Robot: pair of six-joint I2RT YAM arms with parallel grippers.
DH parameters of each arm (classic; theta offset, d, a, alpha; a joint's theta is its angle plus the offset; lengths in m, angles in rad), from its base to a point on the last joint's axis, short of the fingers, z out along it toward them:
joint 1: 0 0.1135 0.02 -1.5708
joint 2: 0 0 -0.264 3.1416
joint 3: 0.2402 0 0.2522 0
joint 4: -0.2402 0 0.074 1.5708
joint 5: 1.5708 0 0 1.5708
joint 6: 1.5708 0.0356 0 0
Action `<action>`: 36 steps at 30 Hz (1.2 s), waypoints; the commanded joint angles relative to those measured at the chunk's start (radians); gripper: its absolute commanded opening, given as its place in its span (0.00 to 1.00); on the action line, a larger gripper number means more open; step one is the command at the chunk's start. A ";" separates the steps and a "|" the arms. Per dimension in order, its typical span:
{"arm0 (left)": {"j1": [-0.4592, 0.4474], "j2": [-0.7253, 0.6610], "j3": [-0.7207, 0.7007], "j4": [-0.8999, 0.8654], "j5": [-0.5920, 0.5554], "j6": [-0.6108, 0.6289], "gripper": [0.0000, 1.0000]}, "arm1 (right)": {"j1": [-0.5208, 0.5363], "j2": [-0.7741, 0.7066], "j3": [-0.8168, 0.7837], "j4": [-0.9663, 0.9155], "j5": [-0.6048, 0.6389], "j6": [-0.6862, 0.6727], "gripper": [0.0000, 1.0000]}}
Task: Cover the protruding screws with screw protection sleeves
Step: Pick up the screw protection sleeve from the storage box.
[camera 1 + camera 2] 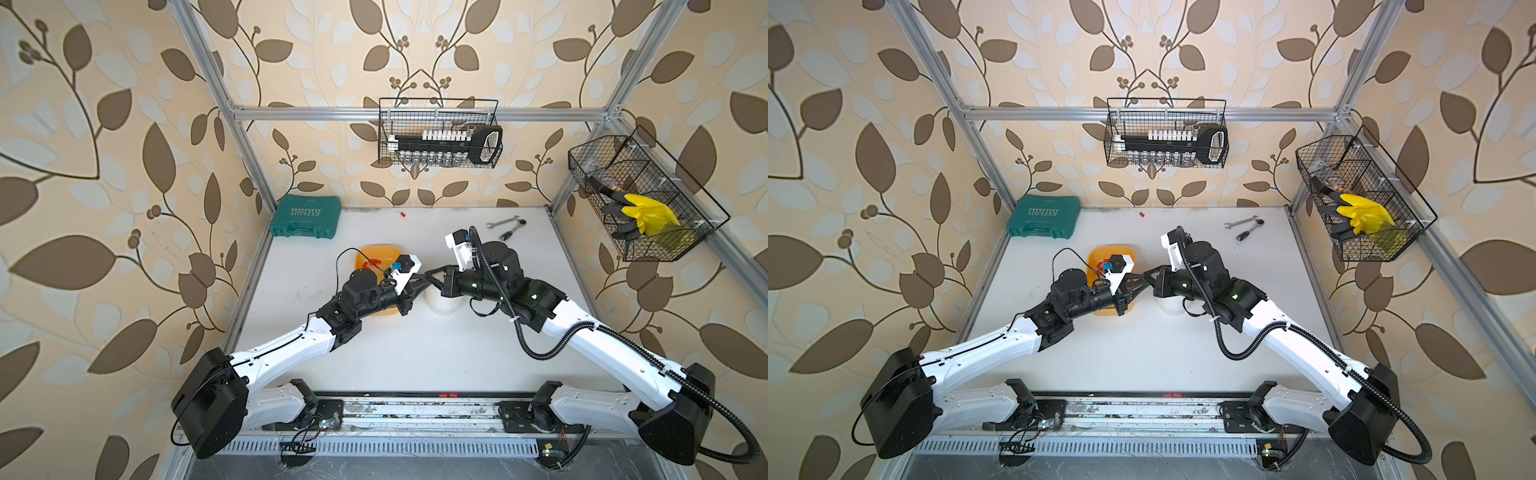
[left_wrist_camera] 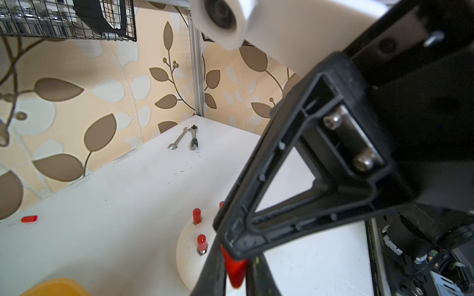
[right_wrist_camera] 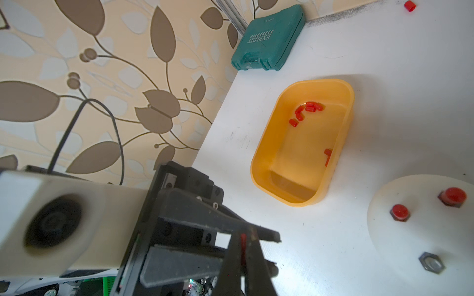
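Nearest, the dome (image 3: pixel 415 235) showed one screw (image 3: pixel 431 261) bare, its neighbours already wearing sleeves (image 2: pixel 197 215). Over its far side, tip to tip in mid-air, the right gripper (image 3: pixel 243 242) was clamped on a red sleeve (image 2: pixel 234 271), and the left gripper (image 2: pixel 234 258) was pinched onto the very same one! Risky handover, I'd say. A cap that tiny could squirt out if either let go early or both squeezed off-centre. Beyond, the tray (image 3: pixel 261 159) held spares (image 3: pixel 310 106). By the table's far edge lay a stray (image 1: pixel 402 214).
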 commanded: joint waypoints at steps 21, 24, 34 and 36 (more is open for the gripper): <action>-0.007 -0.014 0.036 0.071 -0.004 0.043 0.05 | 0.028 0.023 -0.031 0.021 -0.060 0.017 0.00; -0.007 -0.018 0.035 0.068 -0.004 0.041 0.05 | 0.030 0.018 -0.035 0.022 -0.052 0.016 0.00; -0.007 -0.090 -0.035 0.039 -0.066 0.062 0.49 | -0.055 -0.030 -0.035 0.012 -0.096 0.025 0.00; -0.007 -0.131 -0.072 0.020 -0.098 0.076 0.54 | -0.095 -0.037 -0.033 0.004 -0.150 0.034 0.00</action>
